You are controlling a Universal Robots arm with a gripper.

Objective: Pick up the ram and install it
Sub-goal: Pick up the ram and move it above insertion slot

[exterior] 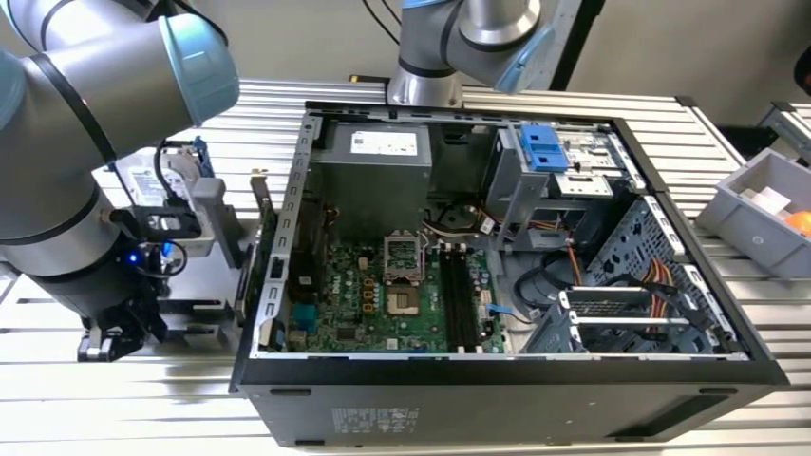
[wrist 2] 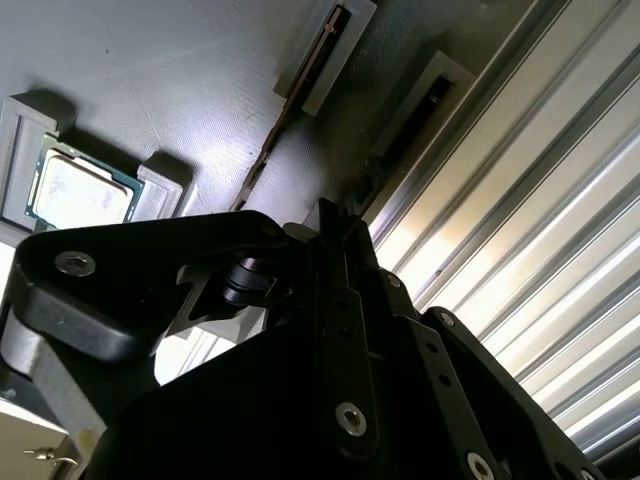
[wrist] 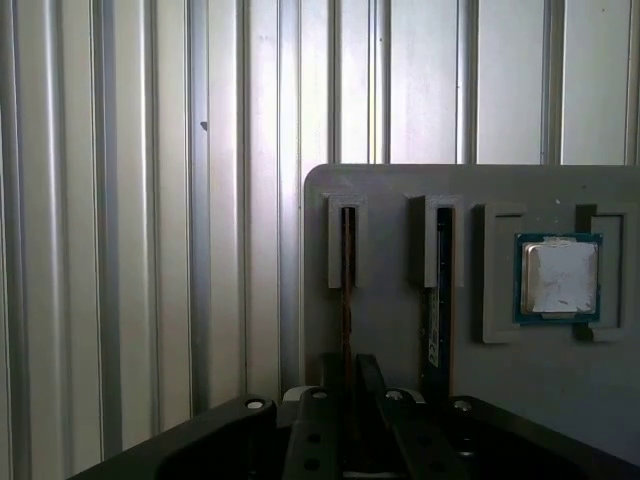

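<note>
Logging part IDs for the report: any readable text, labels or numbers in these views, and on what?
None readable.
White label on the power supply: print too small.
Sticker on the case, outer panel: too small.
Processor chip lid: markings blurred.
Sticker on a ram stick: blurred.

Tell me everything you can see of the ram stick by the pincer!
The ram shows edge-on in both wrist views: a thin, long strip with a brownish edge, standing on edge in a narrow slot of the grey holder. A darker stick stands in the neighbouring slot. The pincer is lined up with the ram's near end; contact cannot be told.
</note>
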